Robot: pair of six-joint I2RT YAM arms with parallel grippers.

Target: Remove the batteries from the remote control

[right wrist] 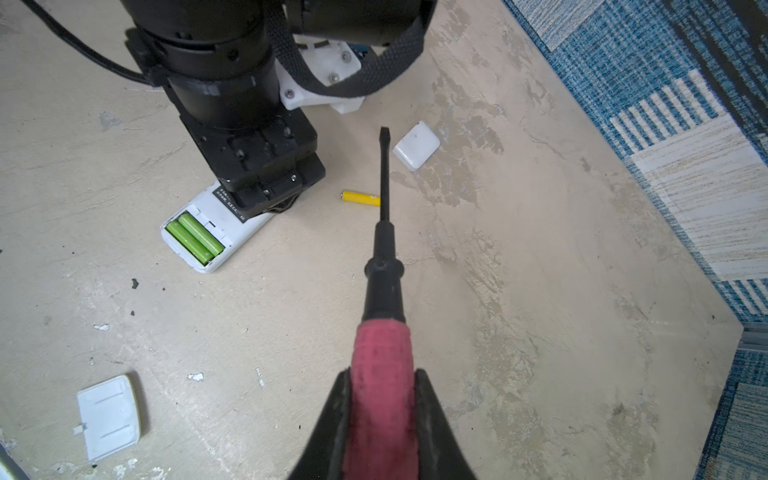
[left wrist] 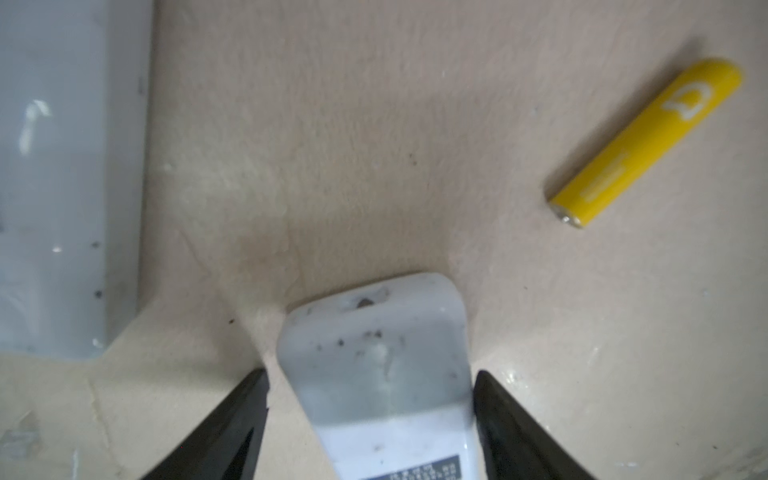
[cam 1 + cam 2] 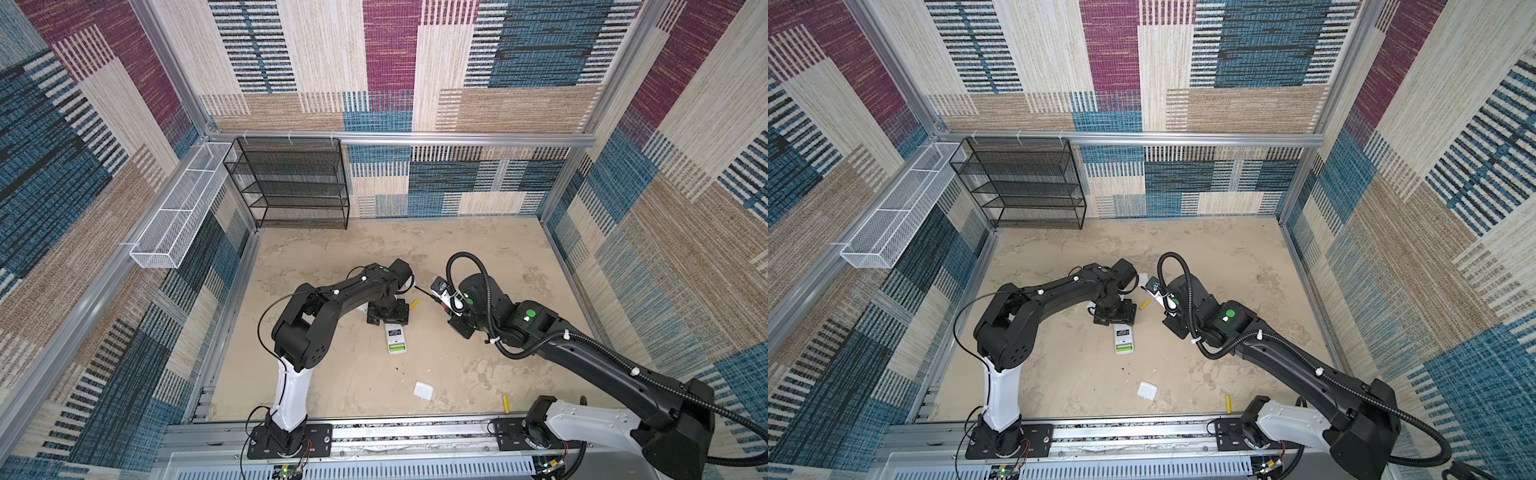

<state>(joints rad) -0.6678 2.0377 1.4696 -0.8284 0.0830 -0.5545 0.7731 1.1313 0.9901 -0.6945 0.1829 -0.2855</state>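
Our left claw point(image 2: 370, 372) stands spread astride one end of the white remote control point(image 1: 243, 232), with a sliver of gap at one jaw. Our right claw point(image 1: 382, 374) is clamped on the red-handled screwdriver point(image 1: 384, 257). The remote's open compartment holds two light green batteries point(image 1: 195, 239) side by side. One yellow battery point(image 1: 359, 198) lies loose near the remote on the table point(image 1: 498, 291), and a second yellow battery point(image 3: 506, 403) lies by the table's front edge.

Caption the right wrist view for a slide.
Right pincer grips the red-handled screwdriver; two green batteries sit in the open remote, a yellow battery lies loose nearby.
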